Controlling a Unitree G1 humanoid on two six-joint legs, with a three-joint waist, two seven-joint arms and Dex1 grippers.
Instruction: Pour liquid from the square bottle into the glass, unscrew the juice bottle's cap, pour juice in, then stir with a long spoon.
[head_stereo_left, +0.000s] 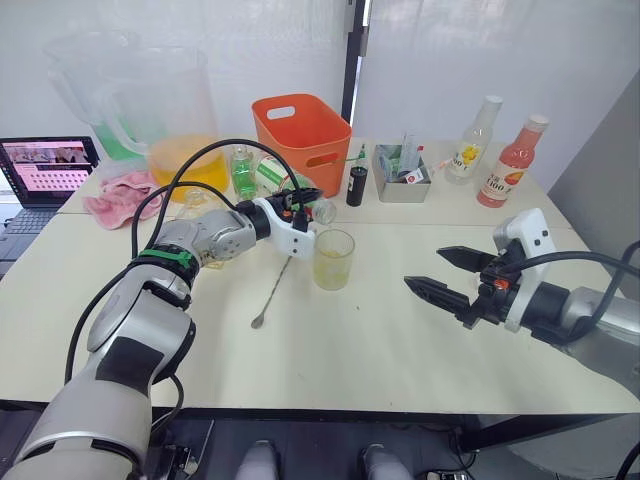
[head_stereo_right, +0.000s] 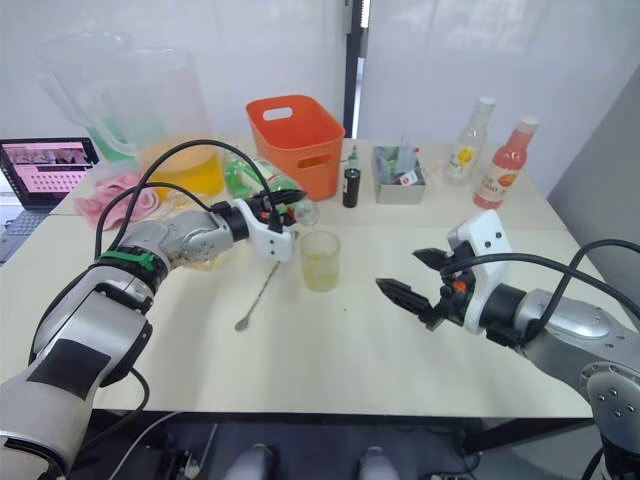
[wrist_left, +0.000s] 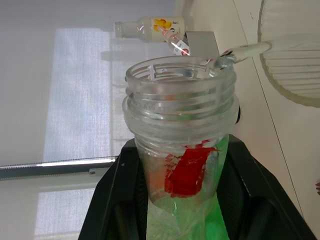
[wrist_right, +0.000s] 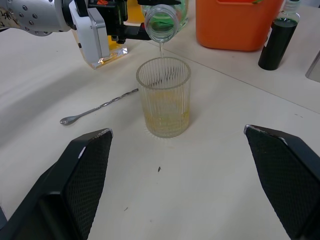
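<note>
Step in hand: pouring juice from the uncapped juice bottle (wrist_right: 162, 21) into the glass (head_stereo_left: 333, 259).
Left gripper (head_stereo_left: 300, 203): fingers clamped on the juice bottle just below its threaded neck, bottle tipped nearly level, mouth just above the glass rim on its far-left side.
Stream: thin, falling inside the rim, seen in the right wrist view.
Glass: upright at table centre, ribbed, roughly a third full of pale yellow liquid.
Doing it well: judged best to hold the mouth over the rim, keep the tilt gentle so the trickle stays narrow, level the bottle before the glass nears full.
Long spoon (head_stereo_left: 272, 291): flat on the table just left of the glass, untouched, bowl toward the near edge.
Right gripper (head_stereo_left: 443, 275): fingers spread wide, empty, hovering low to the right of the glass, well apart from it.
Square bottle: cannot tell where.
Count, left to right: one laptop (head_stereo_left: 45, 170), one pink cloth (head_stereo_left: 120, 196), two big pitchers (head_stereo_left: 160, 110), one orange basket (head_stereo_left: 300, 130), one dark slim bottle (head_stereo_left: 357, 183), one grey tray (head_stereo_left: 400, 172), two labelled bottles at the far right, yellow-label (head_stereo_left: 473, 142) and pink (head_stereo_left: 510, 164).
</note>
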